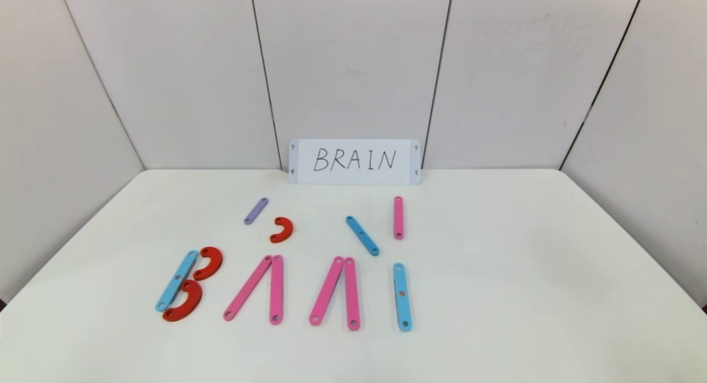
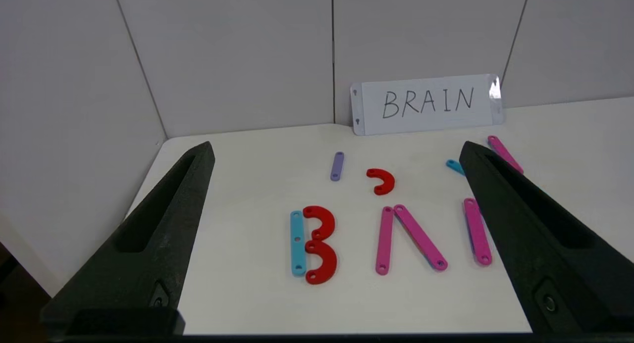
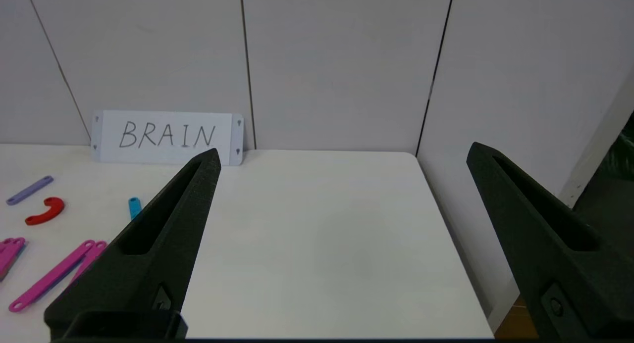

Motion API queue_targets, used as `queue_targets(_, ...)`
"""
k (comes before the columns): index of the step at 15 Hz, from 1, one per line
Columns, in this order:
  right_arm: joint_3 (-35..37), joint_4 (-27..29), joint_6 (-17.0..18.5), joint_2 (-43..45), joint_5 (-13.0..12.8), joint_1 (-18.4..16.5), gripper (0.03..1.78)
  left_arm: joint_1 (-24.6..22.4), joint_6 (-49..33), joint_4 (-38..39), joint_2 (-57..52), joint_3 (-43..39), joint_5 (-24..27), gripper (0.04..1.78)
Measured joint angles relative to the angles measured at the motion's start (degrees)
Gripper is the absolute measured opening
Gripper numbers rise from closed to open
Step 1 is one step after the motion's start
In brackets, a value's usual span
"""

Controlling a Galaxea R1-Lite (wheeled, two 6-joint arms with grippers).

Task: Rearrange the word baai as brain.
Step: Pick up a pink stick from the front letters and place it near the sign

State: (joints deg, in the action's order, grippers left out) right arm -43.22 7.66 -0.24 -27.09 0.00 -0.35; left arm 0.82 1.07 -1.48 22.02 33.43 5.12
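Head view shows the word baai (image 1: 276, 289) on the table (image 1: 525, 272), in front of the white card (image 1: 353, 162). Both the left gripper (image 2: 337, 155) and the right gripper (image 3: 342, 157) gape wide, empty. The strips look light, stiff, slippery (pinch across a strip's edges).

A white card (image 1: 354, 161) reading BRAIN leaned on the paneled wall (image 1: 353, 68) behind the white worktop (image 1: 525, 272).

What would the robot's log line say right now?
left claw: open, empty | right claw: open, empty | letters: untouched, B A A I | card: BRAIN
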Motion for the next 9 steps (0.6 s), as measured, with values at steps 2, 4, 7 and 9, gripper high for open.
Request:
queue_targets(2, -4.6, 0.4, 0.0, -4.7, 0.0, 0.0, 1.74, 0.0, 0.0, 2.1, 5.6, 3.4, 0.1, 1.74)
queue_targets(4, -8.8, 0.5, 0.0, -9.5, 0.1, 0.0, 1.74, 0.0, 0.0, 2.7, 11.1, 7.5, 0.3, 1.74)
queue_targets(7, -14.5, 0.6, 0.0, -17.4, 0.2, 0.0, 1.74, 0.0, 0.0, 2.9, 18.9, 12.1, 0.4, 1.74)
queue_targets(9, -18.0, 0.5, 0.0, -22.8, 0.2, 0.0, 1.74, 0.1, 0.0, 3.3, 24.0, 14.5, 0.5, 1.74)
